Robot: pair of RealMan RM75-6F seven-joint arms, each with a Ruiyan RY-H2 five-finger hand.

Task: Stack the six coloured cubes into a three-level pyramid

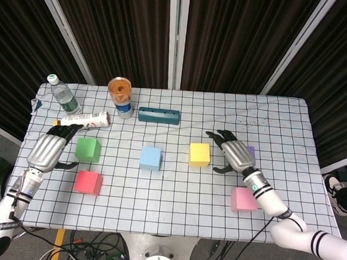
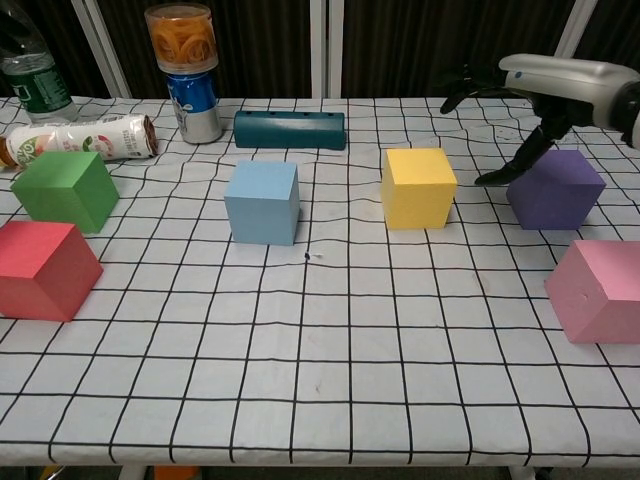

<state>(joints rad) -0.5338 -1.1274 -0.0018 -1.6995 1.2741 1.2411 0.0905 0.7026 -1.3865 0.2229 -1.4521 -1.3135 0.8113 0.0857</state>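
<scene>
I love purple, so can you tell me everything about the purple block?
The purple cube looks like a plain, matte foam block with crisp edges, all one colour. It sits flat on the checked tablecloth, turned so a corner faces the chest camera. It is to the right of the yellow cube and behind the pink cube, apart from both. The right hand hovers over its left side, fingers spread; in the head view the hand covers most of it. Whether they touch is unclear.

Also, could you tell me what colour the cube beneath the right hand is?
Purple cube, below the right hand; clearest in the chest view.
</scene>
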